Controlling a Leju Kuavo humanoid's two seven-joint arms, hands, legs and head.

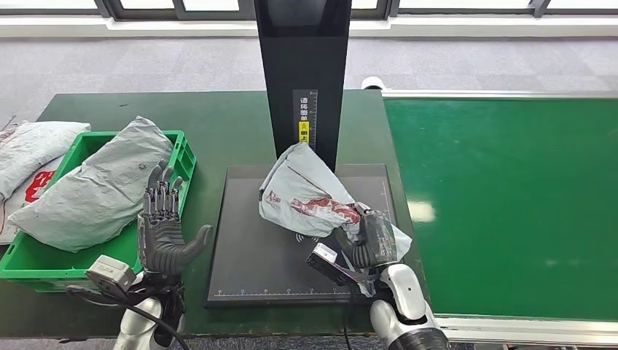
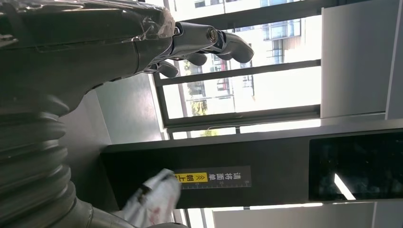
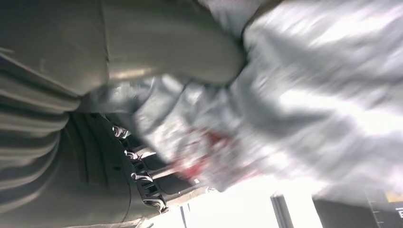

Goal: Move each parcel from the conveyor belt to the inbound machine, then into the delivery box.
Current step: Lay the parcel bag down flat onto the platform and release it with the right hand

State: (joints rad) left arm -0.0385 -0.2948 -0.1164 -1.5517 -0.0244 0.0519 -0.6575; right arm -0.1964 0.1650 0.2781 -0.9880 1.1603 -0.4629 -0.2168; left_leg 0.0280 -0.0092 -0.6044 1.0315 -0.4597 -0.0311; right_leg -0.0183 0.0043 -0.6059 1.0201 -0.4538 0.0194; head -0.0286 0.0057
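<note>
Right robot hand (image 1: 372, 244) grips the grey parcel (image 1: 310, 195) over the inbound machine's black platform (image 1: 248, 255); its fingers are largely hidden by the wrapping, and the right wrist view is blurred. Left robot hand (image 1: 162, 222) is raised, fingers spread, empty, beside the green delivery box (image 1: 182, 157), which holds another parcel (image 1: 95, 186).

A parcel (image 1: 310, 193) is held above the scanner platform (image 1: 248, 248), a crate (image 1: 182, 157) holding another parcel (image 1: 95, 186) to its left, the conveyor belt (image 1: 510, 204) right.
</note>
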